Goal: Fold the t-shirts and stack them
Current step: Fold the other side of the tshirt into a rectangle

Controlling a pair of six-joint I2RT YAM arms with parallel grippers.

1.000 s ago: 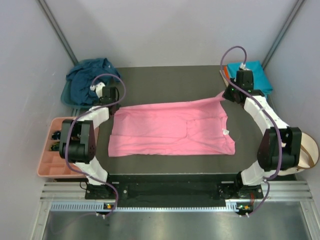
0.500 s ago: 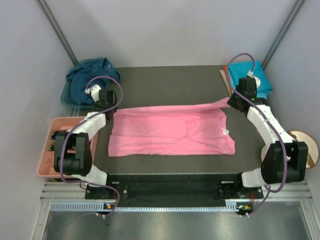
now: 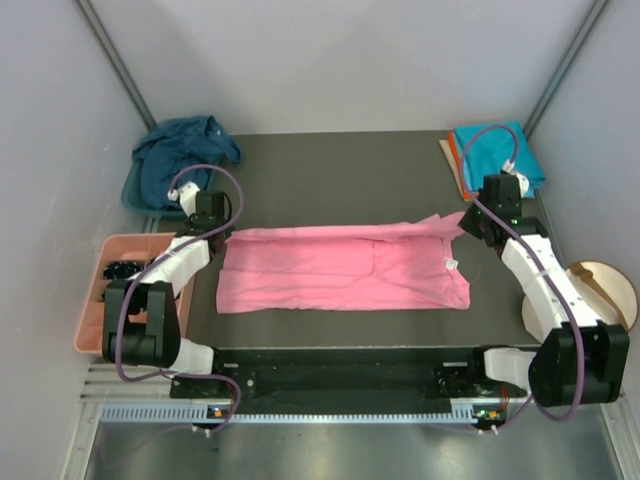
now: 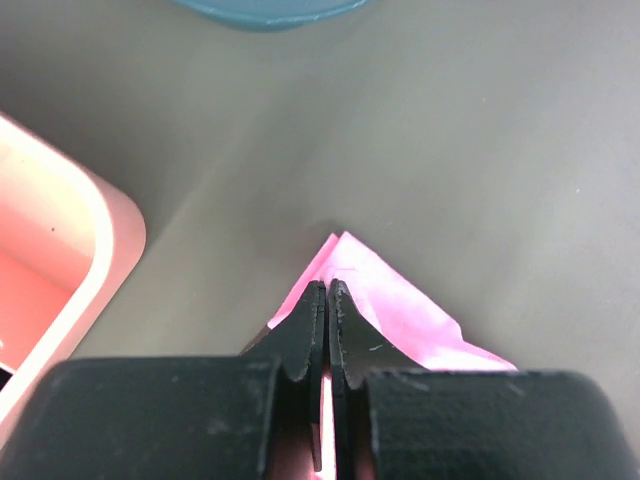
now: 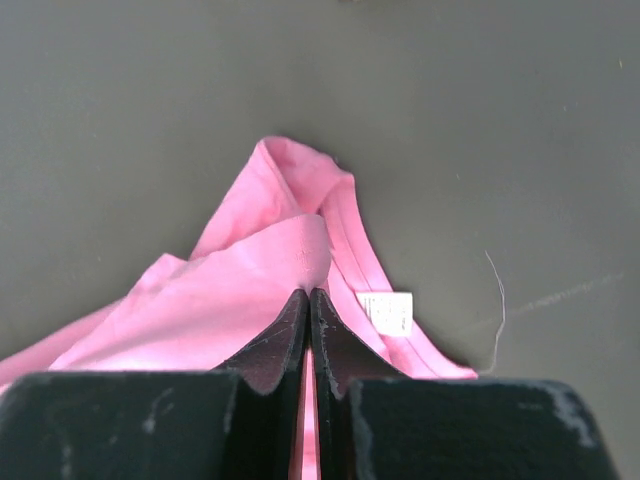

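- The pink t-shirt (image 3: 340, 272) lies spread out as a long rectangle in the middle of the dark table (image 3: 340, 165), with its long sides running left to right.
- The left gripper (image 3: 215, 231) is at the shirt's far left corner. In the left wrist view its fingers (image 4: 305, 335) are pressed together on a pointed tip of pink cloth, just above the table.
- The right gripper (image 3: 469, 222) is at the shirt's far right corner. In the right wrist view its fingers (image 5: 275, 345) pinch a bunched fold of the same cloth.
- The shirt's far edge runs between the two pinched corners, and the rest of the cloth rests flat.
- A small white label (image 5: 386, 311) sits on the shirt near its right end, just beside the right gripper's pinch.
- The navy t-shirt (image 3: 178, 158) is crumpled in a teal basin (image 3: 132, 196) beyond the pink shirt's far left corner.
- The turquoise t-shirt (image 3: 500, 152) lies folded beyond the pink shirt's far right corner. An orange t-shirt (image 3: 450, 160) shows only as a thin edge beneath it.
- A salmon-pink tray (image 3: 92, 335) stands left of the pink shirt, off the table's edge.
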